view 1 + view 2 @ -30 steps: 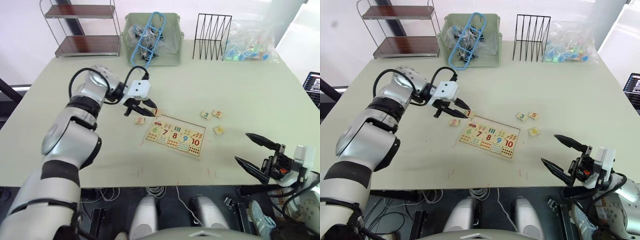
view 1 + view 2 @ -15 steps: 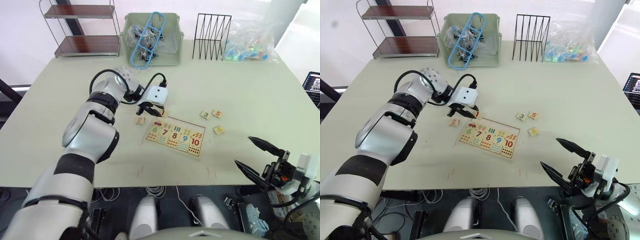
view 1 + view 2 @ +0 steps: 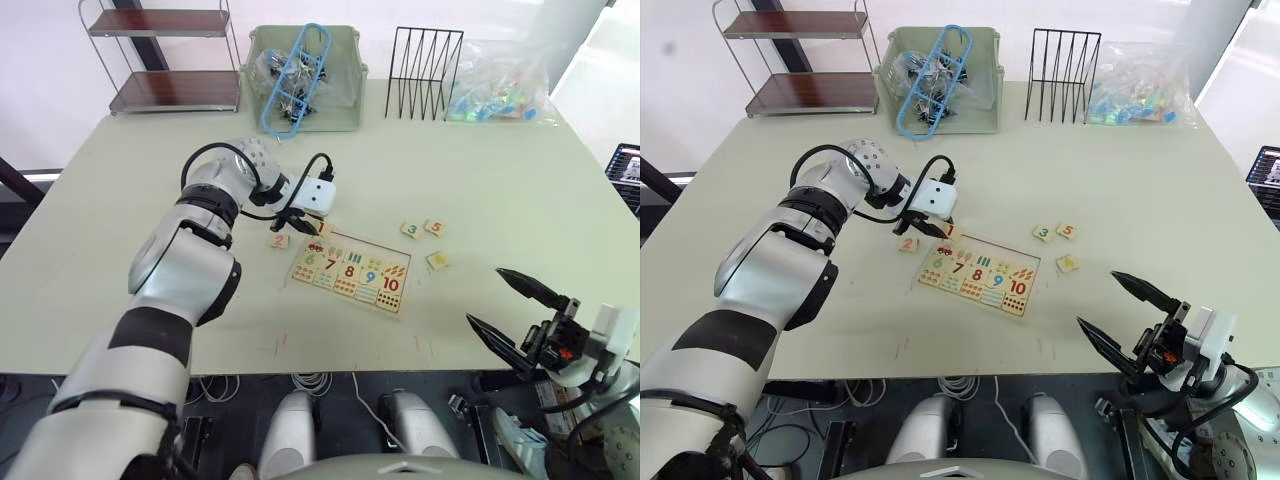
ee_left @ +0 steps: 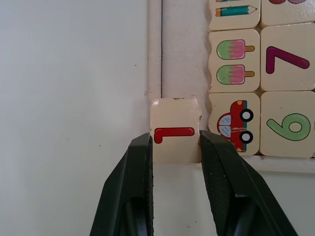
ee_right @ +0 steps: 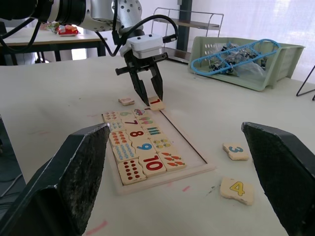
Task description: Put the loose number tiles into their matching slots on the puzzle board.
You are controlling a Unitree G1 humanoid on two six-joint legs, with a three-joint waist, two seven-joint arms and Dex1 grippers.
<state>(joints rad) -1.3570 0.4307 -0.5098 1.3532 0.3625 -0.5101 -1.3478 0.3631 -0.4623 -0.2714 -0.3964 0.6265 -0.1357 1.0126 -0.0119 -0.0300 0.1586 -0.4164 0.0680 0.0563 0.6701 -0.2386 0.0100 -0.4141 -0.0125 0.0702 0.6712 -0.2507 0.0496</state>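
Tile 1 (image 4: 175, 136): red numeral, pinched by left gripper (image 4: 174, 142) at puzzle board (image 3: 351, 269) corner beside car picture (image 4: 234, 129)
Loose tiles: 2 (image 3: 280, 240) beside board; 3 (image 3: 410, 230), 5 (image 3: 434, 226), 4 (image 3: 437, 261) well apart
Right gripper (image 3: 515, 307): spread, empty, near table (image 3: 500, 190) edge

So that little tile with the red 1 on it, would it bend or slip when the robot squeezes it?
Probably not bend: the 1 tile looks like a thick, flat wooden square, so likely stiff and light. The left gripper has its fingers against two opposite edges; those smooth edges might slip. It straddles the puzzle board rim, so it may tilt.
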